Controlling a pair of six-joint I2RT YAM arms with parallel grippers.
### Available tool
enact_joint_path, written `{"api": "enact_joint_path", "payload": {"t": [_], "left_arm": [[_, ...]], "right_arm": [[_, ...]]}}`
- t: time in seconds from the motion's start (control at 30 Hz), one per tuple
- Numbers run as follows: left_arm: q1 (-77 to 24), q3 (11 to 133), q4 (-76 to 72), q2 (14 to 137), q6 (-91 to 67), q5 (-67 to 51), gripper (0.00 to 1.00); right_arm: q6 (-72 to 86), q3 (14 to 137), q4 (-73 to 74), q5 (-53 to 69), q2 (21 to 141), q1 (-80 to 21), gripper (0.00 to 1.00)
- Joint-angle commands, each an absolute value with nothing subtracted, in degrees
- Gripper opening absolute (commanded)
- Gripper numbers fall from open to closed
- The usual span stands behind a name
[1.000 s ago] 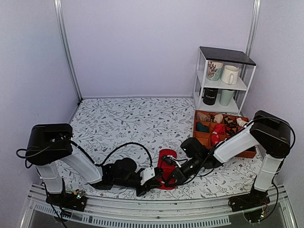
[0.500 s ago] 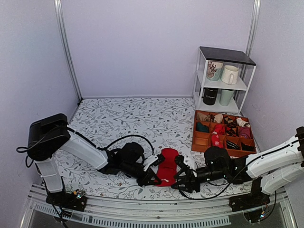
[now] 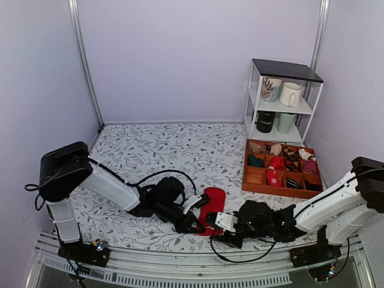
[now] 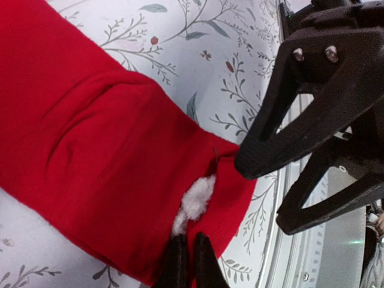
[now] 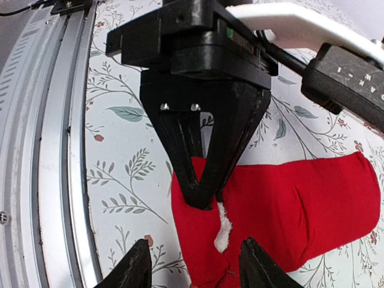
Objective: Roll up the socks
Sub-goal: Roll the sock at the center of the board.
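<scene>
On the counter [image 3: 156, 150], left jaws clamp the red socks [image 3: 213, 199]; right jaws, half-open, face them closely; sock tray [image 3: 279, 191] stands well apart.

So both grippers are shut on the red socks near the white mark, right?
No. Only the left gripper is shut on the red socks there; the right gripper stands open, as the right wrist view shows.

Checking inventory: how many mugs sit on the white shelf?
4: a floral white mug and plain white mug on the upper tier, a black mug and pale green mug below.
</scene>
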State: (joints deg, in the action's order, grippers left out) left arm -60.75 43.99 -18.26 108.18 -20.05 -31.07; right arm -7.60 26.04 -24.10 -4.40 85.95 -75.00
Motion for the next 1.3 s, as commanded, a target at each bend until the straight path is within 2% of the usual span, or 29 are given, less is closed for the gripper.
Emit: {"api": "enact_joint_path", "payload": {"t": [0.0, 0.33, 0.43, 0.5, 0.57, 0.67, 0.77, 0.97, 1.03, 1.27], "left_arm": [[-60.80, 41.92, -7.83, 112.09, -19.91, -29.33, 0.00], [-60.49, 42.17, -8.21, 112.13, -19.39, -30.11, 0.00], [-60.50, 41.96, -9.36, 112.03, -19.19, -30.07, 0.02], [-60.53, 41.19, -11.28, 110.63, -18.90, -29.75, 0.25], [-60.60, 39.65, -14.00, 107.95, -18.01, -28.88, 0.43], [-60.60, 36.60, -17.77, 102.32, -15.65, -25.48, 0.53], [-60.69, 33.06, -21.69, 96.64, -12.93, -20.51, 0.55], [-65.99, 21.54, -42.25, 86.10, -2.23, -8.85, 0.59], [-66.67, 20.66, -46.66, 86.77, 1.46, -9.93, 0.60], [-67.19, 26.40, -48.25, 97.66, 6.13, -16.68, 0.60]], "right_arm": [[-10.74, 27.58, -24.79, -6.66, 89.14, -75.41, 0.51], [-8.17, 29.29, -23.26, -6.87, 94.95, -75.41, 0.38], [-6.67, 29.82, -21.72, -8.56, 96.13, -75.34, 0.19], [-4.03, 29.80, -20.35, -7.56, 96.36, -74.78, 0.12], [-1.35, 29.32, -19.41, -4.84, 95.85, -73.82, 0.08], [3.27, 27.68, -19.09, 0.06, 93.22, -72.71, 0.07], [6.70, 26.11, -19.46, 7.14, 91.49, -70.61, 0.07], [14.03, 24.59, -20.09, 19.38, 93.66, -65.43, 0.08], [16.04, 24.33, -20.76, 23.00, 95.09, -63.88, 0.08], [23.06, 24.61, -20.29, 31.30, 97.57, -60.50, 0.08]]}}
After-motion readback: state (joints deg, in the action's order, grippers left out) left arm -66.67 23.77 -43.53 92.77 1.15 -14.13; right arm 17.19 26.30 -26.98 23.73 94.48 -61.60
